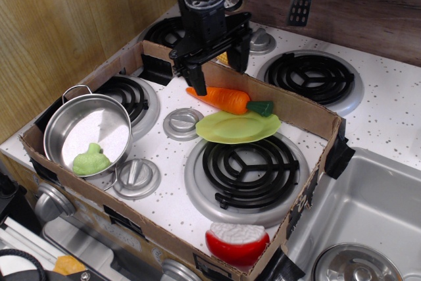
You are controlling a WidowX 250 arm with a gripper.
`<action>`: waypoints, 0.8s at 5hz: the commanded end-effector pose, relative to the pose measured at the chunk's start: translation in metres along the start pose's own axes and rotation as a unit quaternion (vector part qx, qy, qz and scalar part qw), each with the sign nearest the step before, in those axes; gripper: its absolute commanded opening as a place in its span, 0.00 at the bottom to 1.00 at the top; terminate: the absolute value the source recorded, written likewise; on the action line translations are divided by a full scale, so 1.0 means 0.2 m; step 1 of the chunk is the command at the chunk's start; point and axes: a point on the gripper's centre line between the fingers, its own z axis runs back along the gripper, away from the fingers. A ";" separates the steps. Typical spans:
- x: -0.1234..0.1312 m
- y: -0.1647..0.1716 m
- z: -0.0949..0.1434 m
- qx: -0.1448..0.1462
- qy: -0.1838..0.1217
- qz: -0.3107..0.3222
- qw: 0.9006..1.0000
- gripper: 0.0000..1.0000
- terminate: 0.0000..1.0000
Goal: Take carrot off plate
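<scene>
box (309,113): cardboard tray sitting on the stove, everything else is placed relative to it
pot (85,133): steel, left side of the box, small green lumpy toy inside
tool (219,65): over the back wall of the box, jaws spread wide, holding nothing
plate (233,129): lime green, middle of the box
carrot (220,98): lying at the plate's back edge, green stub to the right, can't tell if it's touching the plate
</scene>
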 end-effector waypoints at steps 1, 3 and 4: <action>0.04 0.05 0.03 -0.031 -0.035 0.039 0.998 1.00 0.00; 0.04 0.03 -0.02 -0.081 -0.045 0.072 0.993 1.00 0.00; 0.03 -0.01 -0.01 -0.089 -0.033 0.072 0.993 1.00 0.00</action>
